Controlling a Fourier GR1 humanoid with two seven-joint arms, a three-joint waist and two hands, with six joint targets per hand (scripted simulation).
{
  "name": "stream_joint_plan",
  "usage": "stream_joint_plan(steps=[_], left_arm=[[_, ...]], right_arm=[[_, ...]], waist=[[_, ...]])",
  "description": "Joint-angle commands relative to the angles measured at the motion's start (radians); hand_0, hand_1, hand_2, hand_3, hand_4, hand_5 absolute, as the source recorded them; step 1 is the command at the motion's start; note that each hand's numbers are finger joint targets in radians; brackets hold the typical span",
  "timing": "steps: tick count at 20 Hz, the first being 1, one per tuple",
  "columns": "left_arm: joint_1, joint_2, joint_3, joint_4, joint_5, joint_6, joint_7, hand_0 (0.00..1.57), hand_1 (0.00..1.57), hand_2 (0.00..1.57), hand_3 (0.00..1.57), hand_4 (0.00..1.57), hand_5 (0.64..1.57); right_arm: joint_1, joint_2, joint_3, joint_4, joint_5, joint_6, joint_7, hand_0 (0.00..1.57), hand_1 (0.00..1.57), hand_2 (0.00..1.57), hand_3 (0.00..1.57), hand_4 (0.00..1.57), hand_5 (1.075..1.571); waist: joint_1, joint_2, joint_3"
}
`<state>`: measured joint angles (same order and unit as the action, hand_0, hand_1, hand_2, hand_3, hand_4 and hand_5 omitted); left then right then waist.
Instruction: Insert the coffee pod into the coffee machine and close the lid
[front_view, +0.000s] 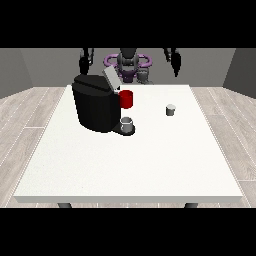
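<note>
A small grey coffee pod (170, 110) stands upright on the white table (130, 165), right of centre. The black coffee machine (95, 102) sits at the left, its grey lid (111, 78) tilted up and open. A grey cup (127, 124) rests on the machine's base. Both hands hang raised above the table's far edge, away from everything: the hand at the view's left (85, 61) beyond the machine, the hand at the view's right (174, 60) far behind the pod. Neither holds anything.
A red pod holder is fixed to the machine's front, just below the lid. The robot's torso (128, 64) is at the far edge. Wood floor surrounds the table.
</note>
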<state>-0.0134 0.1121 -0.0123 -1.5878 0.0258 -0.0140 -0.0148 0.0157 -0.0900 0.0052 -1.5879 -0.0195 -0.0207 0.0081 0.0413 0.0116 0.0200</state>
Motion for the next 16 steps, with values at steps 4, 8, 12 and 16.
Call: stream_joint_plan(steps=[4,8,12,16], left_arm=[[-0.004,0.131,-0.002,0.042,-0.076,-0.108,-0.112,0.00,0.00,0.00,0.00,0.00,1.571],[-0.043,0.227,0.002,0.058,-0.151,-0.138,-0.155,0.00,0.00,0.00,0.00,0.00,1.571],[-0.138,0.317,0.046,0.126,-0.185,-0.175,-0.103,0.00,0.00,0.00,0.00,0.00,1.571],[-0.222,0.394,0.105,0.275,-0.195,-0.227,-0.149,0.00,0.00,0.00,0.00,0.00,1.571]], right_arm=[[-0.019,-0.024,-0.027,0.041,-0.017,0.036,-0.024,0.00,0.00,0.00,0.00,0.00,1.571],[-0.012,-0.029,-0.034,0.024,0.110,-0.094,-0.043,0.00,0.00,0.00,0.00,0.00,1.571],[-0.097,-0.010,-0.022,0.014,0.147,-0.139,-0.006,0.00,0.00,0.00,0.00,0.00,1.571],[-0.117,0.007,0.021,-0.026,0.174,-0.137,-0.007,0.00,0.00,0.00,0.00,0.00,1.571]], waist=[[-0.031,0.012,-0.0200],[-0.088,0.019,-0.0205],[-0.103,0.071,-0.0202],[-0.165,0.121,-0.0206]])
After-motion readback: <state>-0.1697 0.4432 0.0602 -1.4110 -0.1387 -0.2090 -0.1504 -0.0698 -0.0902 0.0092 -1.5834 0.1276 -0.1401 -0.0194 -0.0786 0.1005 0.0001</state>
